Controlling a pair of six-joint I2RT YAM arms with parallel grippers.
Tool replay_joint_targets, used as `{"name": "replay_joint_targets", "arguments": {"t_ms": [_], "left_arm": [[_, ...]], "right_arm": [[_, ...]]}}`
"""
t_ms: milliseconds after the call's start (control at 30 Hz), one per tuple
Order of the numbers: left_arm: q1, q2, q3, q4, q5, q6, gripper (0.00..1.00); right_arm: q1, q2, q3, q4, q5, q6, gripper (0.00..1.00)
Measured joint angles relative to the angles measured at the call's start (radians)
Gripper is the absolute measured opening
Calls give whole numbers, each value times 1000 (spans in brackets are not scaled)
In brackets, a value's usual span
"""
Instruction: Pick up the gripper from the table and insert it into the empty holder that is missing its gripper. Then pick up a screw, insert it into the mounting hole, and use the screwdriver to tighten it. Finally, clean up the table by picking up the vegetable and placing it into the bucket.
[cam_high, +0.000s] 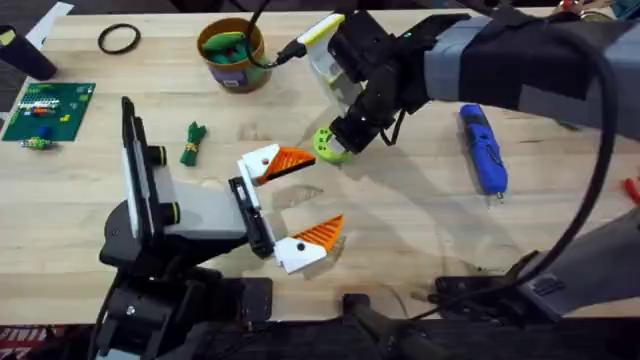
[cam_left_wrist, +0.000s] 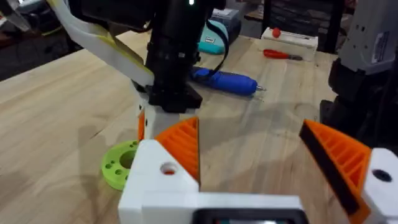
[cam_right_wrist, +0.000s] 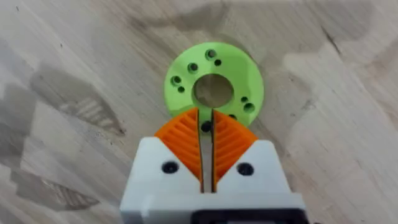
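Note:
My right gripper (cam_high: 338, 140) (cam_right_wrist: 206, 134) is shut, its orange pads a thin slit apart over the near rim of a lime-green ring-shaped disc (cam_high: 326, 148) (cam_right_wrist: 242, 78) lying flat on the table (cam_high: 400, 210). A small dark spot shows in the slit; I cannot tell what it is. My left gripper (cam_high: 305, 197) (cam_left_wrist: 255, 162) stands open and empty just in front of the disc. The blue screwdriver (cam_high: 482, 148) (cam_left_wrist: 227, 81) lies to the right. The dark-green vegetable (cam_high: 192, 143) lies left of centre. The ochre bucket (cam_high: 238, 75) stands at the back. The loose gripper, holder and screw are out of view.
A black ring (cam_high: 119, 38) lies at the back left, and a green circuit board (cam_high: 45, 108) sits near the left edge. The bucket holds green items. A red-handled tool (cam_left_wrist: 283, 55) lies far right, beyond the screwdriver.

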Motion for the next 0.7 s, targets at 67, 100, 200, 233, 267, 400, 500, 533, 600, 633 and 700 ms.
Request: {"name": "replay_joint_targets", "arguments": {"t_ms": [67,100,200,233,267,400,500,533,600,633,700], "left_arm": [[0,0,0,0,0,2,986],[0,0,0,0,0,2,986],[0,0,0,0,0,2,986],[0,0,0,0,0,2,986],[0,0,0,0,0,2,986],[0,0,0,0,0,2,986],[0,0,0,0,0,2,986],[0,0,0,0,0,2,986],[0,0,0,0,0,2,986],[0,0,0,0,0,2,986],[0,0,0,0,0,2,986]], "right_arm": [[0,0,0,1,0,0,89],[0,0,0,1,0,0,89],[0,0,0,0,0,0,89],[0,0,0,-1,1,0,89],[0,0,0,-3,2,0,89],[0,0,0,-15,15,0,89],[0,0,0,-20,17,0,89],[0,0,0,-20,19,0,89],[0,0,0,-19,20,0,89],[0,0,0,-18,20,0,89],[0,0,0,-18,20,0,89]]}}
